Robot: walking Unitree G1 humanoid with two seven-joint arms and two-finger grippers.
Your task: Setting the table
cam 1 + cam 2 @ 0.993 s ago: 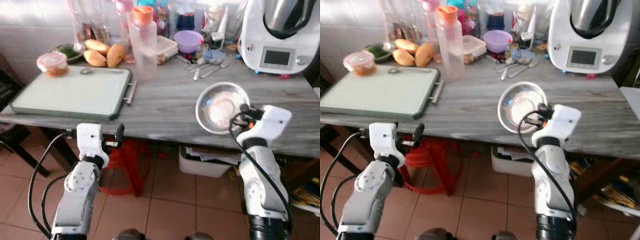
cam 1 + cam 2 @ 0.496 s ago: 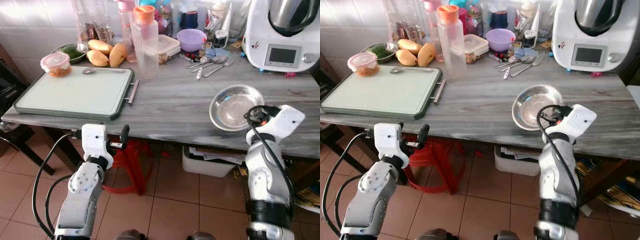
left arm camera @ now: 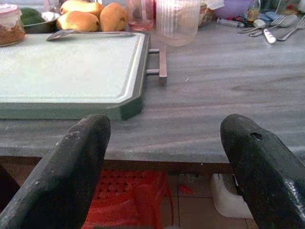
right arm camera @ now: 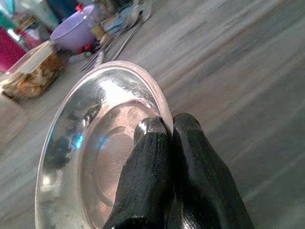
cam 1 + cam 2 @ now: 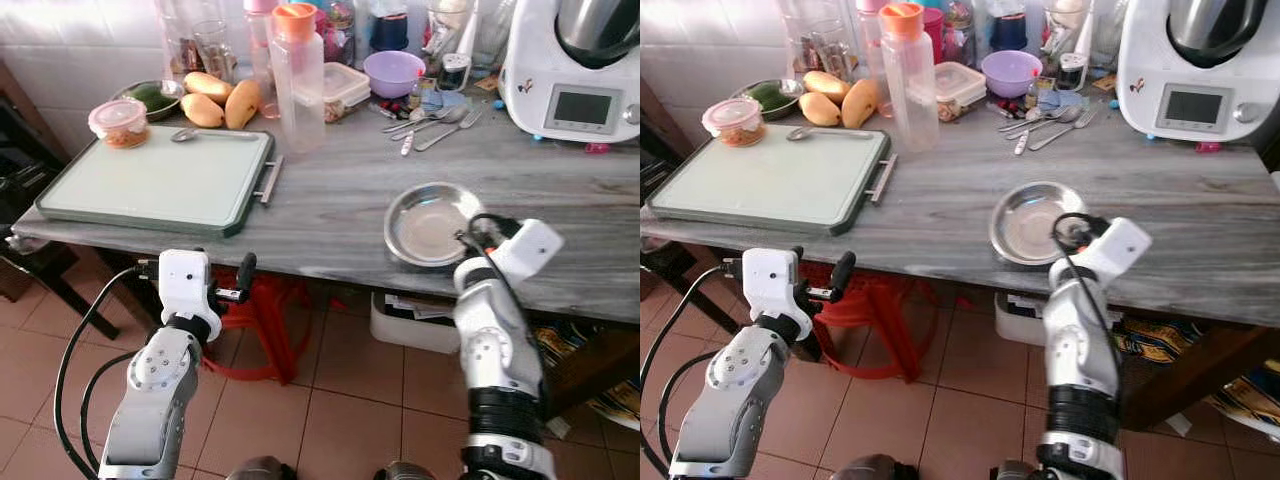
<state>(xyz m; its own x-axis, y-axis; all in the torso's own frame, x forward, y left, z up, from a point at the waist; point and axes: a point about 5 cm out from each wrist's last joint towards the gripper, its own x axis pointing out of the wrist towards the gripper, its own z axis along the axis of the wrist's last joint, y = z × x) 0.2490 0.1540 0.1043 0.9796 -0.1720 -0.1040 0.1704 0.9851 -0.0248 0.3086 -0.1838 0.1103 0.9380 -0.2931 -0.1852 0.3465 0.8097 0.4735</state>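
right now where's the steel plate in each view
Left eye view: steel plate right of centre, near the table's front edge.
Right eye view: plate at centre.
Left wrist view: not in it.
Right wrist view: plate close up, rim pinched by the right hand.
Shared landmark: purple bowl.

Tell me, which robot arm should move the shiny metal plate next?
The right. The right gripper is already pinched on the rim of the metal plate, which sits on the grey table. The left gripper hangs open at the table edge, facing the green tray.
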